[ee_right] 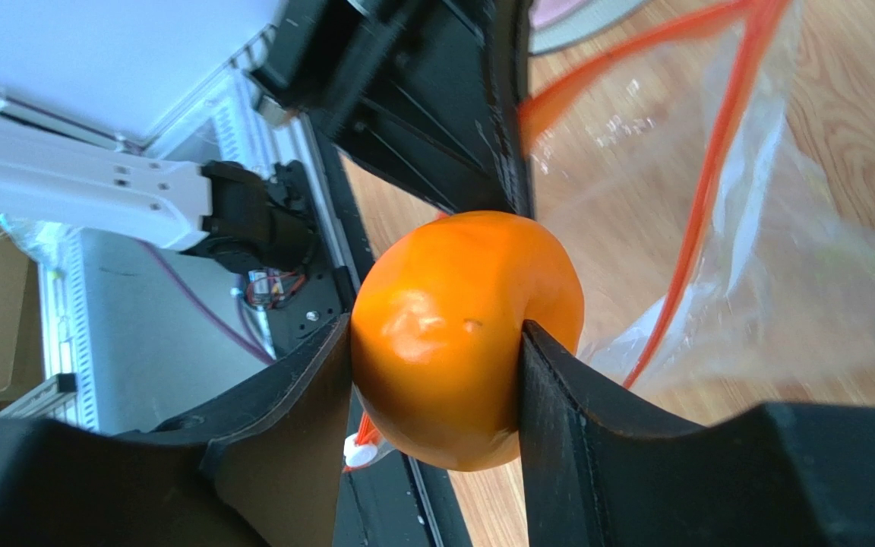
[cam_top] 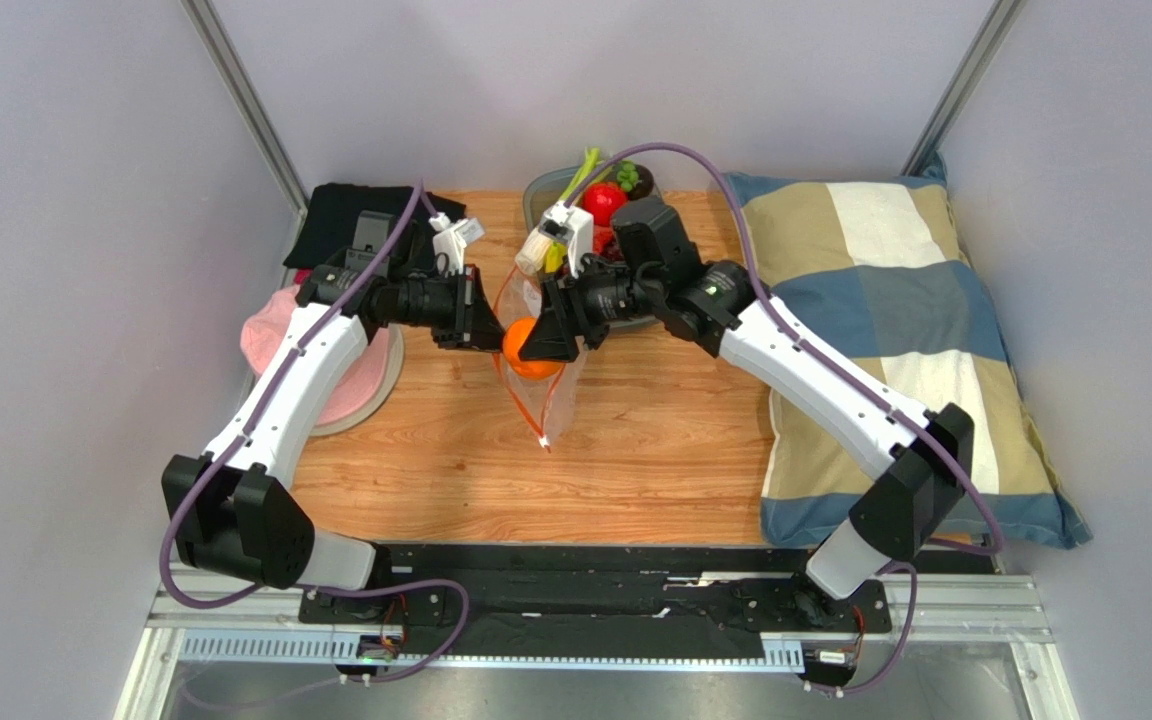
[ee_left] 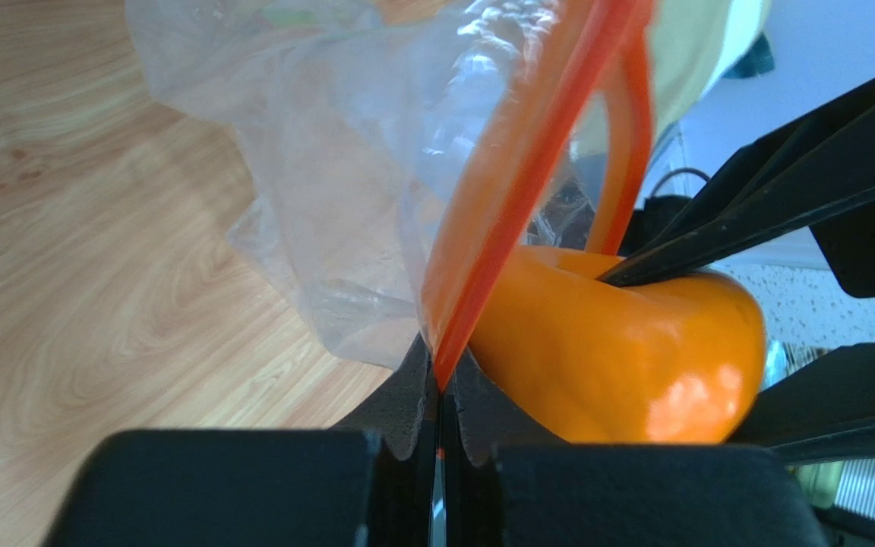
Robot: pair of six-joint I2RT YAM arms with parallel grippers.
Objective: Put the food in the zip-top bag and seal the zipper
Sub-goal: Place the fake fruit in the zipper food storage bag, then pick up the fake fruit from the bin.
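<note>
My right gripper [cam_top: 542,339] is shut on the orange [cam_top: 528,348], which also shows in the right wrist view [ee_right: 462,339] and the left wrist view [ee_left: 619,353]. It holds the orange at the mouth of the clear zip-top bag [cam_top: 552,393]. My left gripper [cam_top: 480,323] is shut on the bag's orange-red zipper strip [ee_left: 522,171] and holds the bag up off the table. The zipper [ee_right: 714,182] hangs open, its white slider tab [cam_top: 543,444] at the low end. The other fruits sit in the grey tray [cam_top: 545,189] behind, mostly hidden by my right arm.
A checked pillow [cam_top: 913,345] lies along the right side. A pink cloth on a round plate [cam_top: 330,375] and a black cloth [cam_top: 342,210] lie at the left. A red apple [cam_top: 602,201] and a green leek top [cam_top: 585,165] show in the tray.
</note>
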